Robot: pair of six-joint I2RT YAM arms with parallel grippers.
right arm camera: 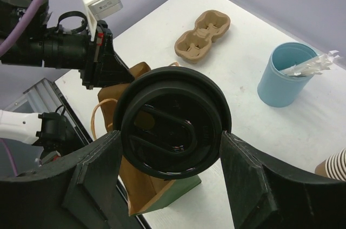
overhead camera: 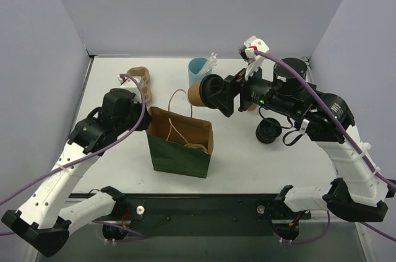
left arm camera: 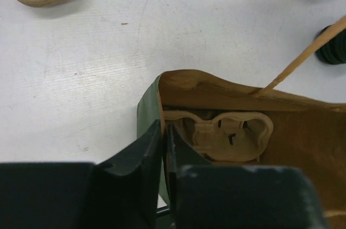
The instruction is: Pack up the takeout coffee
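Right gripper (right arm camera: 172,148) clamped on the lid (right arm camera: 162,112) of the coffee (overhead camera: 196,94), cup held sideways in the air over the bag (overhead camera: 179,158) – left gripper (left arm camera: 164,131) pinching the bag's left wall at its rim.

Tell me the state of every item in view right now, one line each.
Bag: upright, open, rim pinched by left gripper.
Coffee: lidded, on its side, clamped in right gripper, outside bag.
Bag carrier: inside bag, empty.
Table carrier: flat, empty.
Blue cup: upright, holding sticks.
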